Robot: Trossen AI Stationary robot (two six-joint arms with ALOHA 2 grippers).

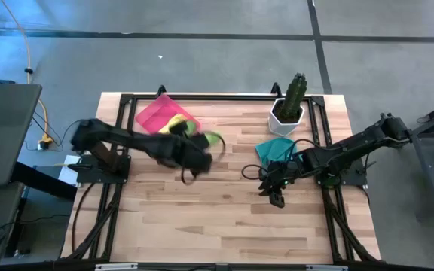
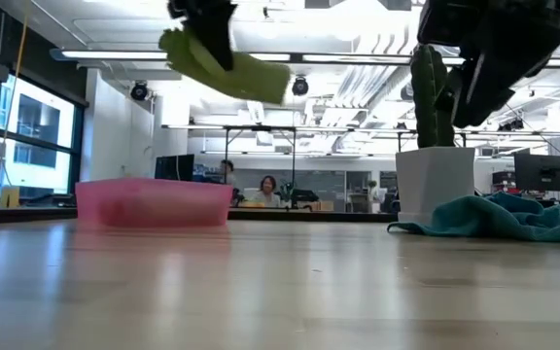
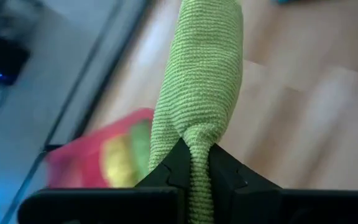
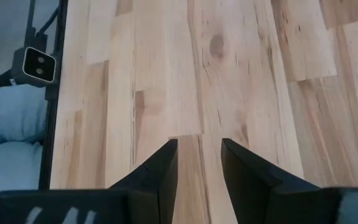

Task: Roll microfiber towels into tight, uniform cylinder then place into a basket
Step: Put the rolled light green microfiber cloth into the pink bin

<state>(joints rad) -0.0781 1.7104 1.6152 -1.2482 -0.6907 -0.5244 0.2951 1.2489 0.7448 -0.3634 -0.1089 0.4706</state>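
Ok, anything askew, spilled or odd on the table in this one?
Only the teal towel: it lies crumpled and unrolled beside the cactus pot, not in the pink basket. The left tool is carrying a rolled lime green towel in the air; the right tool is open and empty.

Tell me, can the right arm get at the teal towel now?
Probably yes. The right gripper is open and empty, the teal towel lies uncovered close by on the table, and nothing sits between them.
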